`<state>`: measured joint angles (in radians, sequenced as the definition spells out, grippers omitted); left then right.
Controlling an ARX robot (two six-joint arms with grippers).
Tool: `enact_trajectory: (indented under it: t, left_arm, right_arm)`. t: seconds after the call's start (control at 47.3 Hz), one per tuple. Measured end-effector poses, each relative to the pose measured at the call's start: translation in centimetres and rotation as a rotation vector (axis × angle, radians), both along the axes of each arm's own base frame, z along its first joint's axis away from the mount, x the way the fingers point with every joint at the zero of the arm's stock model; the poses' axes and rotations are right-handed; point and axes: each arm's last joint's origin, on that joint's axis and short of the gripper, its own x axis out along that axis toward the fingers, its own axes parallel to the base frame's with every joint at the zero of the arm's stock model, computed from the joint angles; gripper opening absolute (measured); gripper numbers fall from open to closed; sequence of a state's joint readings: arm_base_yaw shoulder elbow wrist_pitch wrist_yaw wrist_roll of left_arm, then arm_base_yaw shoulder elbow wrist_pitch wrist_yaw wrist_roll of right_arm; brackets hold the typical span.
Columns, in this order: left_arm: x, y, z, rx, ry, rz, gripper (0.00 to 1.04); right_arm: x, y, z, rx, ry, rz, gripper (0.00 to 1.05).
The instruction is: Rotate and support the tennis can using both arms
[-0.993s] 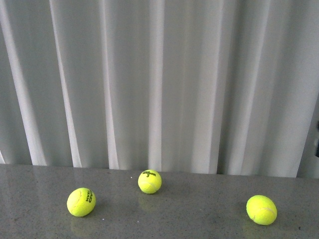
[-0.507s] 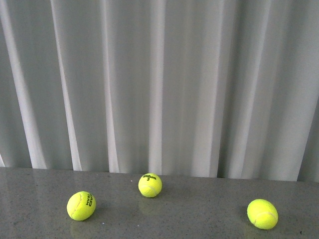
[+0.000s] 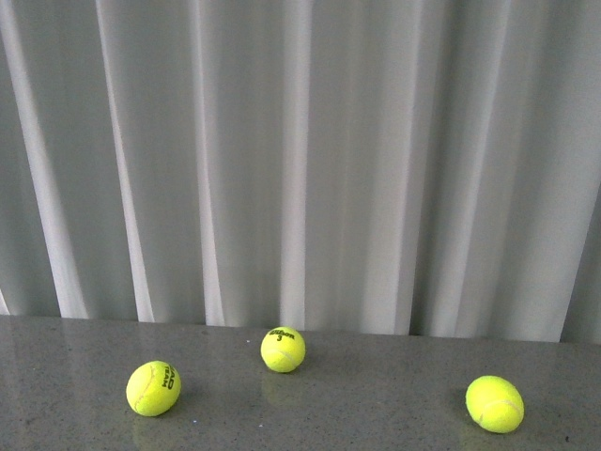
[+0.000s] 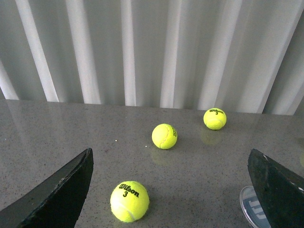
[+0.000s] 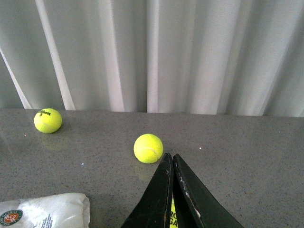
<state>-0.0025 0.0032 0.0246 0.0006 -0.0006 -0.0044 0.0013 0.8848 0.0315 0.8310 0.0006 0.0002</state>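
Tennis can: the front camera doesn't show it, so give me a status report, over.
Left gripper open, empty. Right gripper shut. Tennis can partly in right wrist view, neither gripper on it. Tennis balls loose on table.

Soft, even light through the curtain (image 3: pixel 300 160); tennis balls (image 3: pixel 283 349) reflect faintly on the glossy tabletop (image 3: pixel 376 404)

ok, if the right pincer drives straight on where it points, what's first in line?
Likely the tennis ball just beyond the shut right pincer, slightly off its line. Depth is unclear, so it may only graze it.
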Motion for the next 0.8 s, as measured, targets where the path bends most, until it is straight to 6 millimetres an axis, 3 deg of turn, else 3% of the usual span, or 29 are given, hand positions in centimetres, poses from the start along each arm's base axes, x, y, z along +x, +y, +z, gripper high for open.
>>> enact_trajectory:
  t: [0.803]
  left_arm:
    - [0.0,0.0,0.0,0.000,0.000,0.000,0.98]
  right_arm:
    - [-3.5,0.0,0.7,0.000,-0.028,0.001,0.03]
